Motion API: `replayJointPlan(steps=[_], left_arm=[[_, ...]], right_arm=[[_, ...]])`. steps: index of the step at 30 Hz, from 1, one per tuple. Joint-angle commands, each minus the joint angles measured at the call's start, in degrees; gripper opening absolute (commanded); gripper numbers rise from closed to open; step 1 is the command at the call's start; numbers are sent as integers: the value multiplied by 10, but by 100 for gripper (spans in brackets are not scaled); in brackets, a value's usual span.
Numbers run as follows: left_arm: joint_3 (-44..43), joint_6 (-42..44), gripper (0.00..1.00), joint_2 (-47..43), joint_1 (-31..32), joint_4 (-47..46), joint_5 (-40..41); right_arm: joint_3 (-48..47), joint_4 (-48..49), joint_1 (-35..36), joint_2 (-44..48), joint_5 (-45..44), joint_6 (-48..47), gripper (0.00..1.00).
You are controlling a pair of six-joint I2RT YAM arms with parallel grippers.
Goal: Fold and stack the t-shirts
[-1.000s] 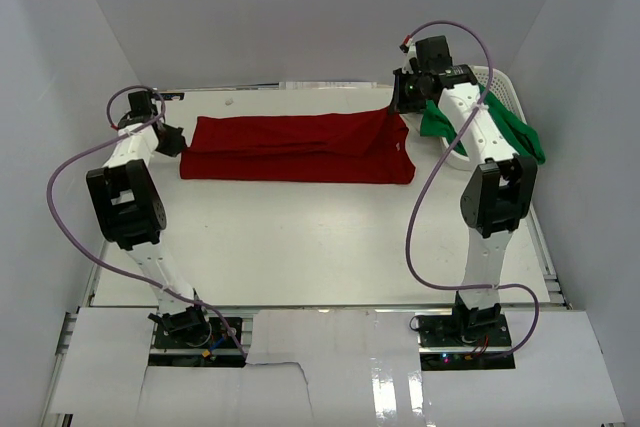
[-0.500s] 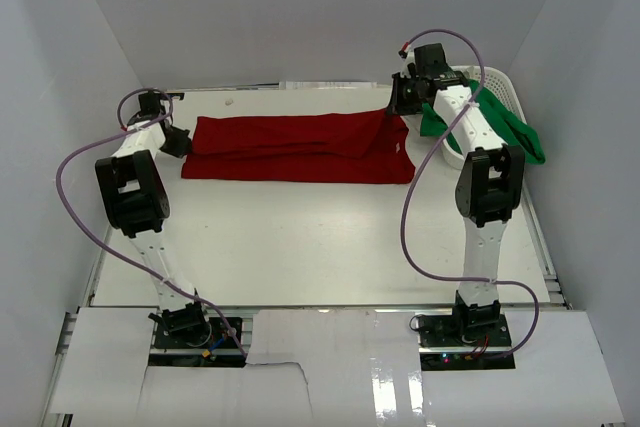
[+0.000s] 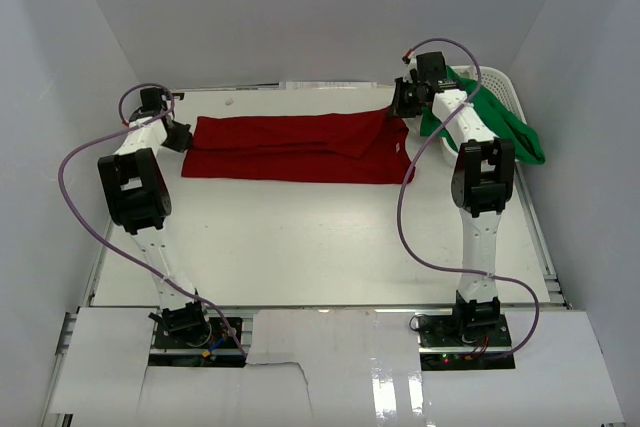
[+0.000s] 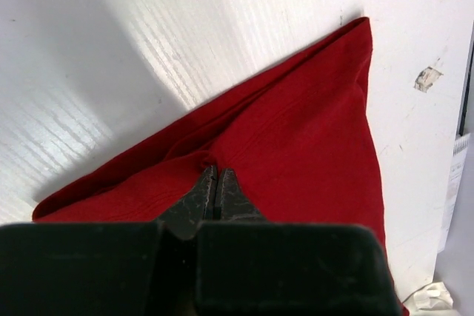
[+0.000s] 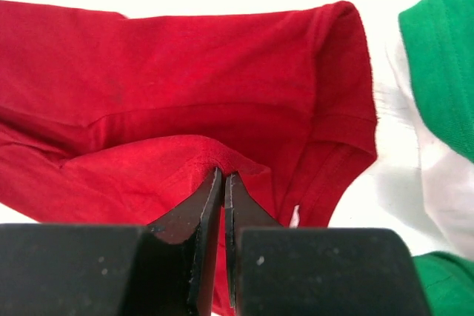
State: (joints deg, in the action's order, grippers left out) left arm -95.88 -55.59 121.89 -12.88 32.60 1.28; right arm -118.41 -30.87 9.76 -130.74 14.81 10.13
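Note:
The deep red t-shirt [image 3: 295, 147] lies folded in a long band across the far part of the table. My left gripper [image 3: 180, 134] is shut on the red t-shirt's left end; the left wrist view shows the fingertips [image 4: 215, 175] pinching red cloth [image 4: 296, 138]. My right gripper [image 3: 403, 107] is shut on the shirt's right end; the right wrist view shows a fold of red cloth [image 5: 185, 101] between the fingertips [image 5: 222, 177]. The bright green t-shirt [image 3: 500, 122] hangs over the white basket at the far right and also shows in the right wrist view [image 5: 444, 57].
The white slotted basket [image 3: 503, 84] stands at the far right corner, close to my right arm. White walls close in the back and both sides. A paper label [image 4: 428, 78] is stuck to the table near the shirt's far left corner.
Both grippers have come down a little. The right gripper moved down and back towards the basket; the left arm stretched farther.

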Motion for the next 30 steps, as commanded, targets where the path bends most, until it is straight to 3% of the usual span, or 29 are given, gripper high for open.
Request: replayJointPlan(steps=[1,3,7,9,16,18,20,21,22,26,30], left_arm=[[-21,-14,0,7,2,-3,5],[-22,-14,0,11,3,-5,3],[-20,-12,3,16,2,-6,-7],[-7,-14,8,13,3,-6,-8],[52,-65,13,-49,-6,-18,64],[59,-67,33,-67,-8,-35,85],[64,-57,45,-89,-11,-76,89],[63,-51,58,-95,-11,-97,94],[61,-47,64,-103,-12,-109,96],[89,-30,68,-129,-12,-191,94],[199,-21,77,-215,-12,-380,82]], right_arm=[[-27,37,-7,-1,14,5,8],[-26,43,-8,-6,17,6,8],[-26,64,-11,-16,29,9,49],[-31,76,-13,-24,32,17,58],[-45,86,-15,-28,42,22,67],[-41,82,-16,-18,48,17,67],[-25,84,-14,-3,52,15,67],[-17,88,-15,2,57,14,67],[0,92,-14,14,60,13,67],[37,103,-12,47,73,9,67],[108,119,-2,85,77,2,67]])
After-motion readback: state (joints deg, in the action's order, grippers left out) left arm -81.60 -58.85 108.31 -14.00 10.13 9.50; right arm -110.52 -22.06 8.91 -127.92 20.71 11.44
